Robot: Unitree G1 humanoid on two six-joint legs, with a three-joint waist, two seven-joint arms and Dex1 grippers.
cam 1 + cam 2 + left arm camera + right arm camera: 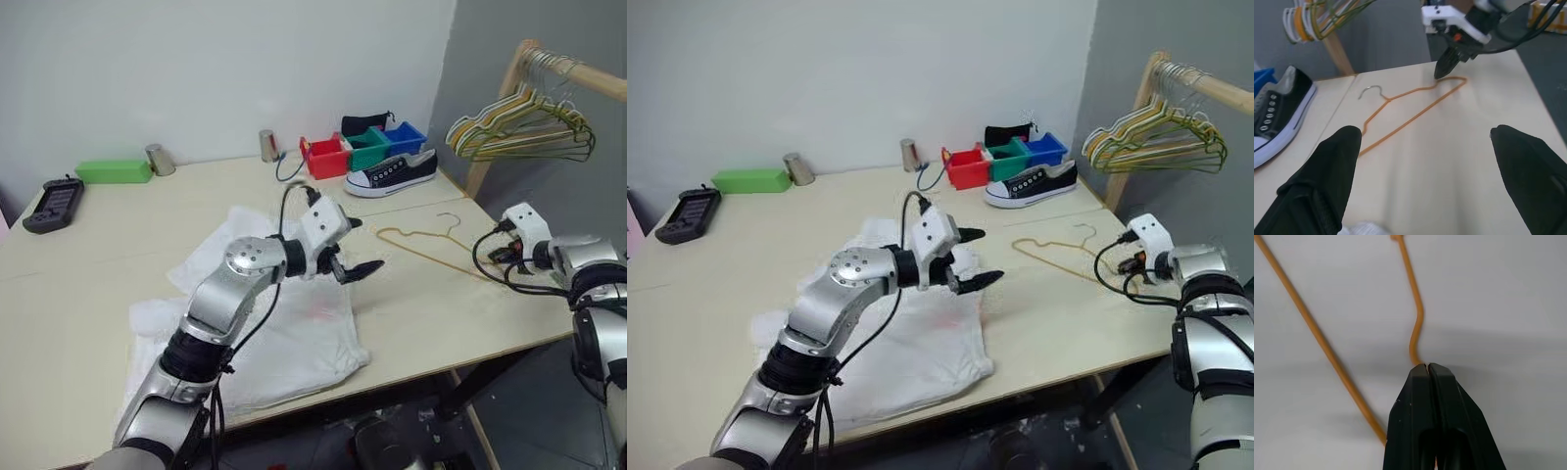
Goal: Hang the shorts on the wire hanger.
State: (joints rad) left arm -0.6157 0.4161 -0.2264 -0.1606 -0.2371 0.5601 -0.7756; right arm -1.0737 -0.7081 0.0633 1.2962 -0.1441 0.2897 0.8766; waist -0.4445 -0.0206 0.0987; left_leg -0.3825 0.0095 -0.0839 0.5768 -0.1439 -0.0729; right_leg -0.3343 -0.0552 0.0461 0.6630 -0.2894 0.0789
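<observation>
No brand or writing can be read on anything here. A faint reddish mark is seen on the shorts (294, 333), which lie spread on the near part of the table (118, 245), partly hidden under the left arm. The left gripper (351, 250) is held above the table by the shorts' right edge with its fingers (1327, 181) wide apart and nothing between them. The hanger (431, 245) lies flat on the table to the right of the shorts, well apart from them, its hook toward the far edge. The right gripper (1427, 369) is shut on nothing, above the hanger's corner; in the head views its dark fingers show to the left of the wrist block. At the far edge stand a black-and-white sneaker (392, 173), red, green and blue bins (364, 149), two metal cups (160, 159), a green box (114, 171) and a dark handheld device (55, 204). A wooden rack (549, 73) with bunched hangers (524, 127) stands at the right, cut off by the picture's edge. The table is pale wood; the walls are white and grey.
</observation>
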